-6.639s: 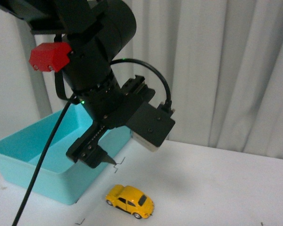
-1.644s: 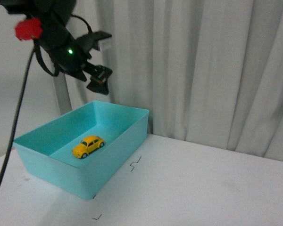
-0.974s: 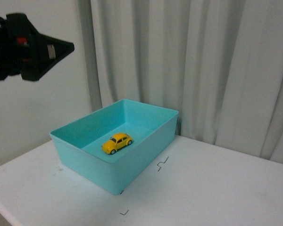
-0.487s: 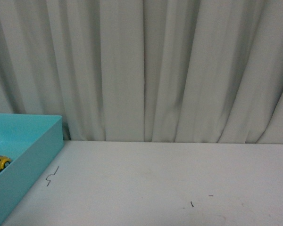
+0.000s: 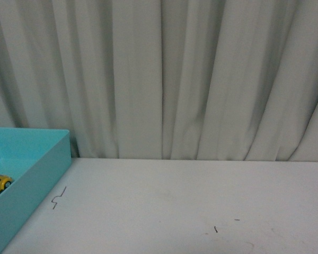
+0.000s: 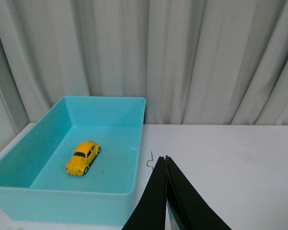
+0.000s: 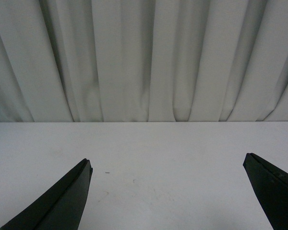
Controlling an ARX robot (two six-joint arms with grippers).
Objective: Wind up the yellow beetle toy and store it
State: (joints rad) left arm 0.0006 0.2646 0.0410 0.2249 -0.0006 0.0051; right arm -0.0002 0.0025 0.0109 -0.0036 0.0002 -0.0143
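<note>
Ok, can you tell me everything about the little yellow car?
The yellow beetle toy is a small, rounded, glossy car with dark windows and black wheels with pale hubs. It stands upright on its wheels on the floor of the turquoise bin, near the middle, clear of the walls. Nothing else touches it. The front view shows only part of it at the picture's left edge.

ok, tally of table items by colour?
Yellow: 1, the yellow beetle toy
Teal: 1, the bin holding it
Total: 2
</note>
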